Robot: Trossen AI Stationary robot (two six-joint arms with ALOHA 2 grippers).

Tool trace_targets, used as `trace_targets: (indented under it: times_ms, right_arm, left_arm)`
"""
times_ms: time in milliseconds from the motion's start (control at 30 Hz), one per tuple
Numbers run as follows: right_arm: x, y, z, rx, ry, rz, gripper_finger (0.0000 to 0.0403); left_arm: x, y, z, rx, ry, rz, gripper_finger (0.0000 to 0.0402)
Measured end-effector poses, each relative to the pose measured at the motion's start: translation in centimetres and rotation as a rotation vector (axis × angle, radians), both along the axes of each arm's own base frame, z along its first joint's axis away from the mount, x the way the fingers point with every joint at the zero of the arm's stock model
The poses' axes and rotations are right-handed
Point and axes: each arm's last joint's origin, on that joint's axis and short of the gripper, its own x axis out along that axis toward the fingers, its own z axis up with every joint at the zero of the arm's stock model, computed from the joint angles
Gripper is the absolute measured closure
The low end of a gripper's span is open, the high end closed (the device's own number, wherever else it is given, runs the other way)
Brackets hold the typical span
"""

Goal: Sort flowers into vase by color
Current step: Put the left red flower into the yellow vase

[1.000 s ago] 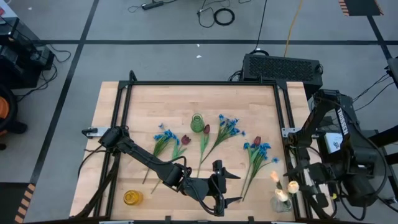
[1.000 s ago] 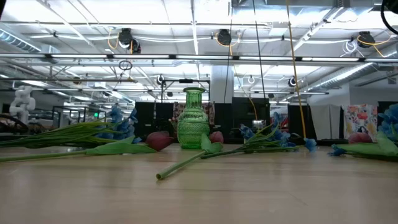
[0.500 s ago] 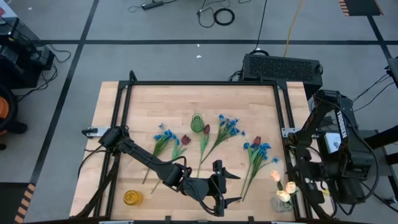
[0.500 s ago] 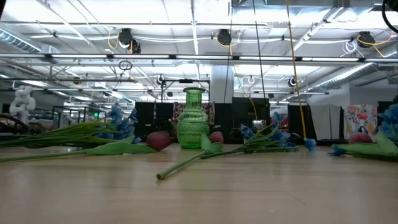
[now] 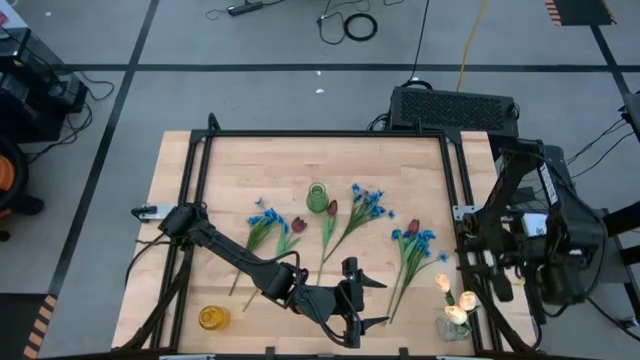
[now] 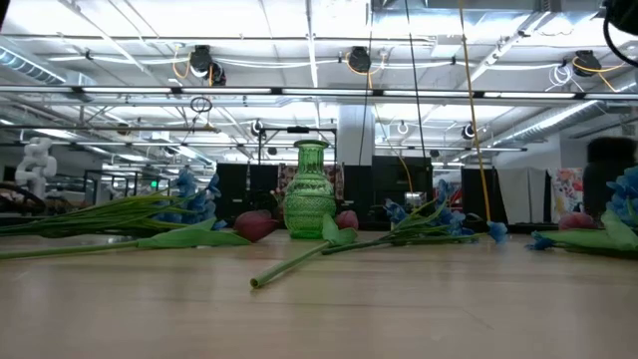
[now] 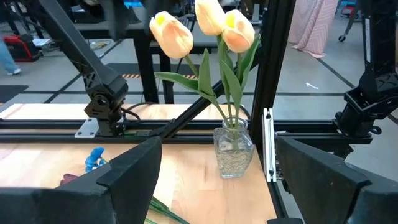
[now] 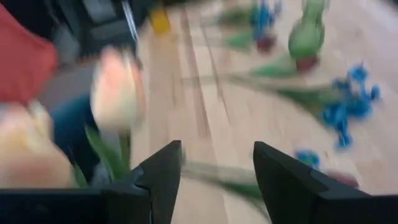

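The right gripper, jaws parted and empty, hangs over the worktop's right edge, just above the cream-yellow tulips standing in the clear vase at the near right corner. The left gripper rests wide open by the near edge, pointing at that vase
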Motion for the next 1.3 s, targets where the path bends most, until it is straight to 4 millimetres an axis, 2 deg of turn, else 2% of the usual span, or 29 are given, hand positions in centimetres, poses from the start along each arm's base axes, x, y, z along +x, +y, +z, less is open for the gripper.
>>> trace_targets:
  times_ms: [267, 400, 467, 567, 767, 967, 1033, 1133, 1200, 1300]
  right_arm:
    - [0.7, -3.6, 2.3, -0.058, -0.347, -0.085, 0.0211]
    - [1.2, -4.7, 3.1, -0.158, -0.558, -0.203, 0.0211]
    - [1.6, -5.0, 3.4, -0.190, -0.608, -0.262, 0.0211]
    - [2.5, -5.3, 3.5, -0.250, -0.593, -0.345, 0.0211]
    - [4.9, -4.5, 3.1, -0.347, -0.522, -0.448, 0.0211]
    - [8.7, -2.8, 1.9, -0.526, -0.408, -0.506, 0.0211]
    - [10.2, -2.5, 1.1, -0.549, -0.337, -0.518, 0.0211]
    - [13.1, -1.9, -0.5, -0.605, -0.193, -0.492, 0.0211]
    - [15.1, -1.6, -1.6, -0.639, -0.110, -0.474, 0.0211]
    - [18.0, -2.0, -1.9, -0.676, -0.080, -0.475, 0.0211]
  left_arm:
    - [-0.1, 0.1, 0.3, 0.022, -0.003, -0.003, 0.0080]
    - [-0.9, 0.8, 1.5, 0.012, 0.013, 0.073, 0.0080]
    - [-1.3, 1.6, 2.1, 0.017, 0.040, 0.120, 0.0080]
    - [-1.4, 2.8, 2.3, 0.042, 0.081, 0.147, 0.0080]
    - [-0.9, 5.3, 2.3, 0.118, 0.138, 0.185, 0.0080]
    - [-0.3, 7.3, 1.6, 0.102, 0.221, 0.174, 0.0080]
    - [-1.4, 7.5, 1.7, 0.116, 0.301, 0.176, 0.0080]
    - [-4.2, 7.7, 2.9, 0.097, 0.406, 0.240, 0.0080]
    - [-6.2, 7.4, 4.0, 0.126, 0.431, 0.303, 0.0080]
    - [-8.2, 6.6, 4.8, 0.173, 0.427, 0.359, 0.0080]
